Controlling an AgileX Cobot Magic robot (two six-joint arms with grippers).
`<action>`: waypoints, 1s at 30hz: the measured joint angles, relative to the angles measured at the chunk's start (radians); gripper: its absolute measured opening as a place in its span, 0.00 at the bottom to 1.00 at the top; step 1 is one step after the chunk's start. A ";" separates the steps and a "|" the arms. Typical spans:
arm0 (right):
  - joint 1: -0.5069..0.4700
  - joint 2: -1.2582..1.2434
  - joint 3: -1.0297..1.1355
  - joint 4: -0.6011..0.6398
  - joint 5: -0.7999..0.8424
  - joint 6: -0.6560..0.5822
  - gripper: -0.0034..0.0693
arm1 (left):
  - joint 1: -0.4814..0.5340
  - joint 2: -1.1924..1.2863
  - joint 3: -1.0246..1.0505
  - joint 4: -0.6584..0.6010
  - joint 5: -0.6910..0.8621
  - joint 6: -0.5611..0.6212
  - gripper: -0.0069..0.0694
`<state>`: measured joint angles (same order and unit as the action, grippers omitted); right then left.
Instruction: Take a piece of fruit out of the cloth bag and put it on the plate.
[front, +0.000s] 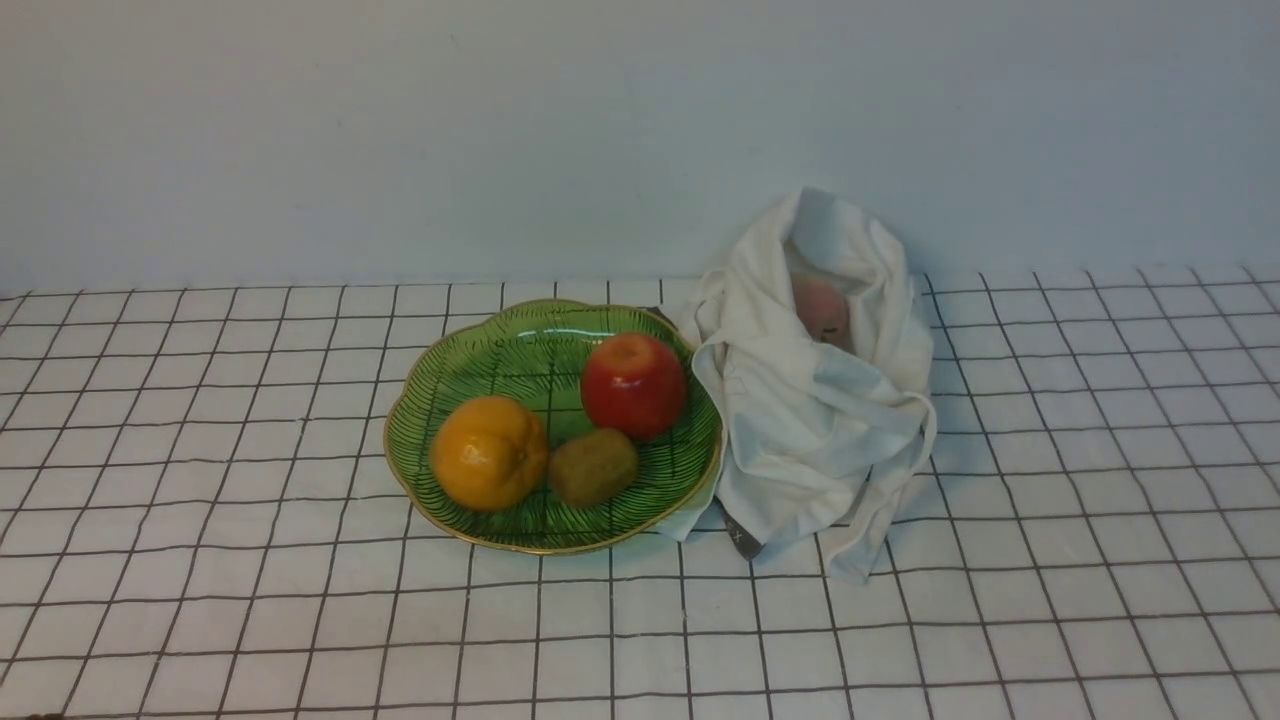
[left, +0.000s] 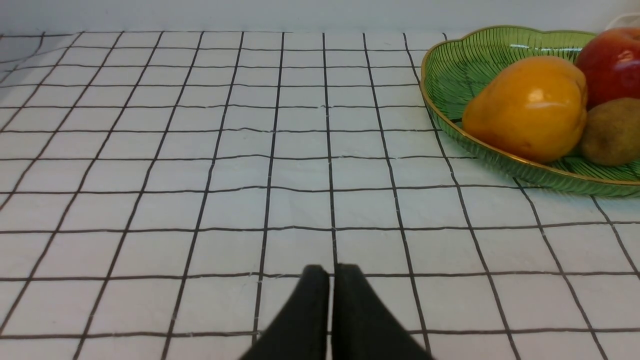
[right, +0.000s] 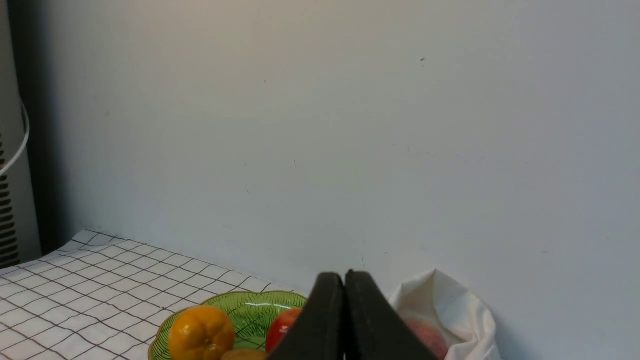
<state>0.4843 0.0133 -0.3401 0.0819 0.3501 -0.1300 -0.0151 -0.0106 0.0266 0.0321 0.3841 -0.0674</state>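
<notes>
The olive-brown kiwi (front: 592, 466) lies on the green gold-rimmed plate (front: 470, 348), between an orange (front: 488, 452) and a red apple (front: 633, 385). The white cloth bag (front: 815, 420) stands just right of the plate, its mouth open, a pale pink peach (front: 822, 310) inside. Neither gripper shows in the front view. In the left wrist view my left gripper (left: 331, 272) is shut and empty over bare cloth, left of the plate (left: 450, 75); the kiwi (left: 612, 131) shows there too. In the right wrist view my right gripper (right: 344, 279) is shut and empty, raised well back from plate (right: 250, 310) and bag (right: 457, 305).
A white tablecloth with a black grid (front: 200, 560) covers the table. A plain pale wall (front: 500, 130) stands close behind the plate and bag. A dark tag (front: 742, 540) hangs at the bag's front edge.
</notes>
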 joint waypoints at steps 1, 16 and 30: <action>0.000 0.000 0.000 0.000 0.000 0.000 0.03 | 0.000 0.000 0.000 0.000 0.000 0.000 0.08; -0.085 -0.026 0.171 -0.034 -0.025 0.038 0.03 | 0.000 0.000 0.000 0.000 0.000 0.000 0.08; -0.415 -0.026 0.368 -0.063 -0.016 0.130 0.03 | 0.000 0.000 0.000 0.000 0.000 0.000 0.08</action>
<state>0.0690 -0.0126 0.0284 0.0191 0.3338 0.0000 -0.0151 -0.0106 0.0266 0.0321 0.3841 -0.0674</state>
